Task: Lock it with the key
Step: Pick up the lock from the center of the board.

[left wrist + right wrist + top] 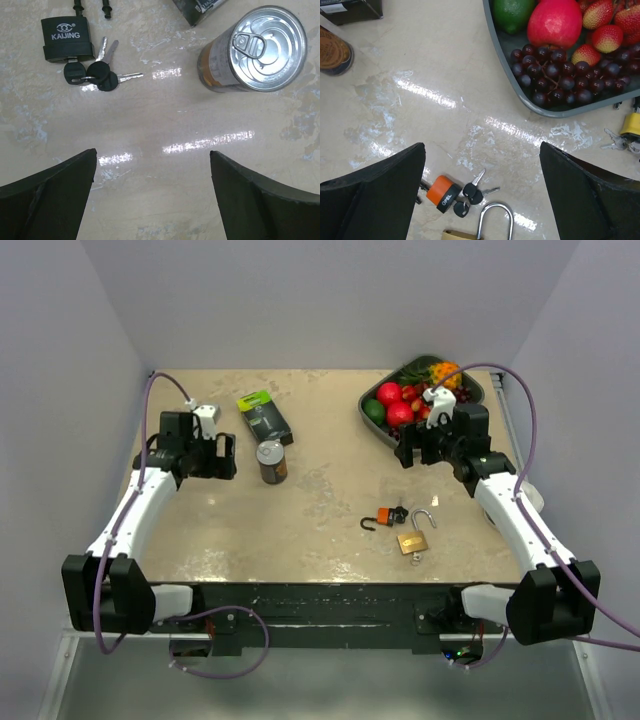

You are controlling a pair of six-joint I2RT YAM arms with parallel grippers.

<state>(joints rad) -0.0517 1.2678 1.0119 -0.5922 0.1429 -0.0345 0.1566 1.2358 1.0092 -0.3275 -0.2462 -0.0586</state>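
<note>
**Q:** Where are the claws, and where are the locks?

**A:** Both claws hang over the desk (pixel 330 480) with jaws spread fully wide, and neither holds anything. Ahead and to the left of the left claw (pixel 152 160) lies a black padlock (pixel 67 39). One key of its black-headed bunch (pixel 95 76) appears to be seated in its base. Almost beneath the right claw (pixel 482 150), nearer its left finger, lies an orange padlock (pixel 444 193) with small keys (pixel 472 192) beside it. Next to that is a brass padlock (pixel 495 222) with its shackle open.

**Q:** What could go wrong from here?

**A:** With several locks in reach, a claw could go for the wrong lock or the wrong key. The keys lie thin and flat on a glossy desk, so closing fingers may skid off them or push the bunch away. A key pulled by its ring could drag its lock along. The can (pixel 255 50) stands ahead and to the right of the left claw, where a sideways sweep could tip it. The fruit tray (pixel 560 114) sits ahead and to the right of the right claw.

**Q:** What is hidden?

**A:** The black padlock's shackle runs off the frame, so I cannot tell whether it is open or closed. That lock does not show in the overhead view at all. The brass padlock's body is cut off in the wrist view. Far to the right of the right claw, a yellow lock (pixel 632 124) is sliced by the frame edge.
</note>
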